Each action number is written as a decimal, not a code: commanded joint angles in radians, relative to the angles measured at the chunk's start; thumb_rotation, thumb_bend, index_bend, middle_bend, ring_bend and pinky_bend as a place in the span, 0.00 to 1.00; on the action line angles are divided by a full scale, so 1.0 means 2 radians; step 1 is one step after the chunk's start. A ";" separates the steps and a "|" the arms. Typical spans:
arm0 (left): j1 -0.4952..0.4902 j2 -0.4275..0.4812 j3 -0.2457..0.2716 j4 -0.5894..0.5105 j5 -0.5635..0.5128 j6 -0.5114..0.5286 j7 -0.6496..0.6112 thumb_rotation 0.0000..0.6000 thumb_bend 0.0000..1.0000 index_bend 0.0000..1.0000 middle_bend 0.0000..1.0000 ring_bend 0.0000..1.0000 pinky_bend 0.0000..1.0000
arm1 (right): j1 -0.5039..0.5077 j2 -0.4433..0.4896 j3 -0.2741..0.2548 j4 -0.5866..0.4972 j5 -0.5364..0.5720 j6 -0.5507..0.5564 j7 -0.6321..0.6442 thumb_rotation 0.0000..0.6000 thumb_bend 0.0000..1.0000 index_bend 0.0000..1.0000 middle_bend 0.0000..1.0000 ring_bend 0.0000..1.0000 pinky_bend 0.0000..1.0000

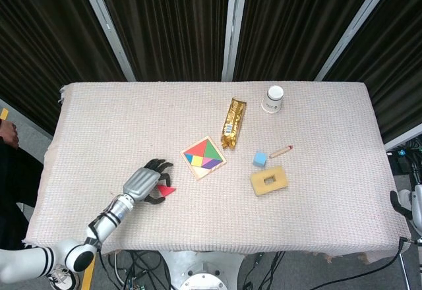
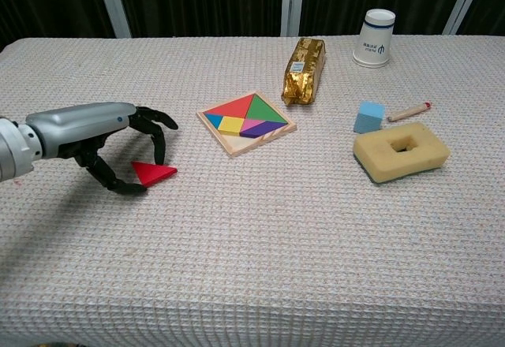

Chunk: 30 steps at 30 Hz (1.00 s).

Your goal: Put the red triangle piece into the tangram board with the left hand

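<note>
The red triangle piece (image 2: pixel 152 173) (image 1: pixel 165 190) lies flat on the cloth at the front left. My left hand (image 2: pixel 102 138) (image 1: pixel 144 182) arches over it, with the fingers (image 2: pixel 160 148) at its far edge and the thumb (image 2: pixel 118 186) by its near left corner. The piece is not lifted. The wooden tangram board (image 2: pixel 247 122) (image 1: pixel 204 157), with coloured pieces and one empty space at its near corner, sits to the right of the hand, further back. Only a small part of my right hand (image 1: pixel 399 204) shows at the right edge of the head view, off the table.
A gold snack bag (image 2: pixel 304 70) lies behind the board. A white paper cup (image 2: pixel 375 38) stands at the back right. A blue cube (image 2: pixel 368 117), a pencil (image 2: pixel 409 111) and a yellow sponge with a hole (image 2: pixel 401 151) sit on the right.
</note>
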 commanded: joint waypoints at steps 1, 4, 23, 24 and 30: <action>-0.001 0.001 -0.001 -0.002 0.000 0.000 0.001 1.00 0.25 0.49 0.09 0.00 0.03 | 0.000 0.000 0.000 0.000 0.000 0.000 0.000 1.00 0.30 0.00 0.00 0.00 0.00; -0.004 0.001 -0.003 -0.006 -0.001 -0.001 0.003 1.00 0.25 0.49 0.09 0.00 0.03 | 0.000 0.000 0.000 0.000 0.000 0.000 0.001 1.00 0.30 0.00 0.00 0.00 0.00; -0.064 -0.023 -0.054 -0.005 -0.018 -0.026 0.029 1.00 0.25 0.50 0.09 0.00 0.03 | 0.000 0.001 0.001 0.003 0.000 -0.002 0.013 1.00 0.30 0.00 0.00 0.00 0.00; -0.068 -0.026 -0.056 -0.001 -0.021 -0.029 0.031 1.00 0.25 0.50 0.09 0.00 0.03 | -0.001 0.001 0.001 0.004 0.001 -0.002 0.014 1.00 0.30 0.00 0.00 0.00 0.00; -0.096 -0.056 -0.069 0.021 -0.062 -0.052 0.062 1.00 0.25 0.50 0.09 0.00 0.03 | -0.002 0.003 0.001 0.006 0.002 -0.004 0.025 1.00 0.30 0.00 0.00 0.00 0.00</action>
